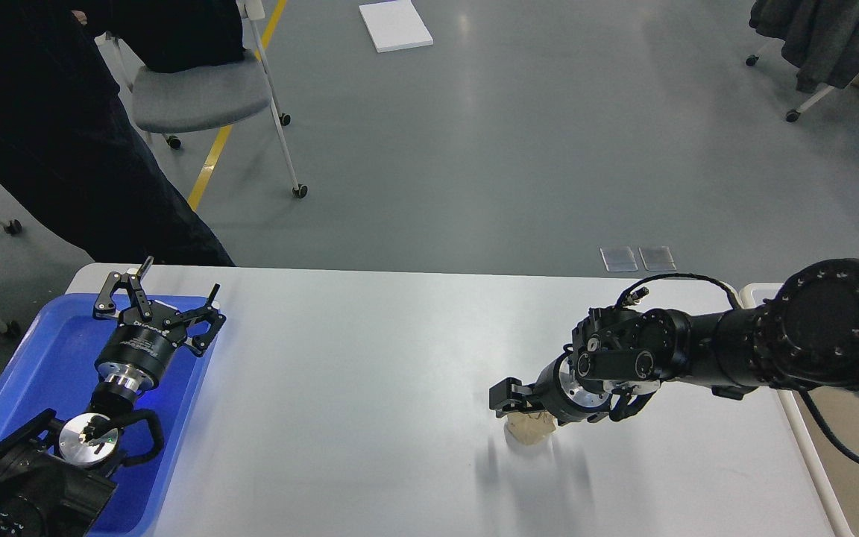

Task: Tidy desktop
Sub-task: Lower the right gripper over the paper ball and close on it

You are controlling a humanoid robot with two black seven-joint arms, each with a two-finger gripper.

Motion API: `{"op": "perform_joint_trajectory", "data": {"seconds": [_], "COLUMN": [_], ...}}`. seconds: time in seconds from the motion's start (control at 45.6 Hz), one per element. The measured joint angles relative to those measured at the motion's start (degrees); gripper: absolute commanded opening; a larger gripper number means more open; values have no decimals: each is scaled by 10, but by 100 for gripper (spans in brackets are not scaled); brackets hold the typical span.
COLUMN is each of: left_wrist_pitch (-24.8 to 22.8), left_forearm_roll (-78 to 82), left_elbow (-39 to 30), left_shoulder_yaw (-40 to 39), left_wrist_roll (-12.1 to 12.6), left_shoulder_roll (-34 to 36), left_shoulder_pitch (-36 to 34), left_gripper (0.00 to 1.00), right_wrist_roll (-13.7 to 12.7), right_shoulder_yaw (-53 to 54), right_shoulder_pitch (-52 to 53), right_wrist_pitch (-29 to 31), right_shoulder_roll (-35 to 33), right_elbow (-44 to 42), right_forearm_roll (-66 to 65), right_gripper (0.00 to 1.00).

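The desktop [370, 388] is a wide white-grey tabletop with rounded corners. A small crumpled beige lump [528, 432] lies on it right of centre. My right gripper [510, 403] reaches in from the right, angled down, with its dark tip right over the lump. Its two fingers cannot be told apart, so whether they hold the lump is unclear. My left gripper [173, 292] is open and empty. It hovers over the far end of the blue tray [42, 358] at the desktop's left edge.
A beige bin [847, 477] with a pale rim stands against the desktop's right edge, partly hidden by my right arm. Beyond the desktop, a grey wheeled chair [198, 97] and a person in black [64, 134] are at the far left.
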Motion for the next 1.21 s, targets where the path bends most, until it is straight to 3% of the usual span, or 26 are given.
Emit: {"op": "perform_joint_trajectory", "data": {"seconds": [0.285, 0.373, 0.46, 0.526, 0.592, 0.635, 0.679, 1.205], "left_wrist_pitch": [0, 0, 0, 0, 0, 0, 0, 0], "left_forearm_roll": [0, 0, 0, 0, 0, 0, 0, 0], "left_elbow": [0, 0, 0, 0, 0, 0, 0, 0], "left_shoulder_yaw": [0, 0, 0, 0, 0, 0, 0, 0], "left_wrist_roll": [0, 0, 0, 0, 0, -1, -1, 0], "left_shoulder_roll": [0, 0, 0, 0, 0, 0, 0, 0], "left_shoulder_pitch": [0, 0, 0, 0, 0, 0, 0, 0], "left_gripper": [100, 100, 100, 100, 100, 100, 100, 100], "right_wrist_roll": [0, 0, 0, 0, 1, 1, 2, 4], "right_shoulder_yaw": [14, 18, 21, 22, 23, 23, 24, 28], "right_shoulder_pitch": [-22, -27, -31, -33, -35, -37, -41, -74], "right_wrist_pitch": [-4, -5, -8, -11, -13, -14, -16, -37], "right_shoulder_roll": [0, 0, 0, 0, 0, 0, 0, 0], "right_elbow": [-15, -19, -22, -24, -26, -27, -28, -33], "right_forearm_roll": [-3, -4, -5, -8, -14, -17, -20, -52], "right_gripper": [100, 95, 66, 55, 34, 28, 0, 0]}}
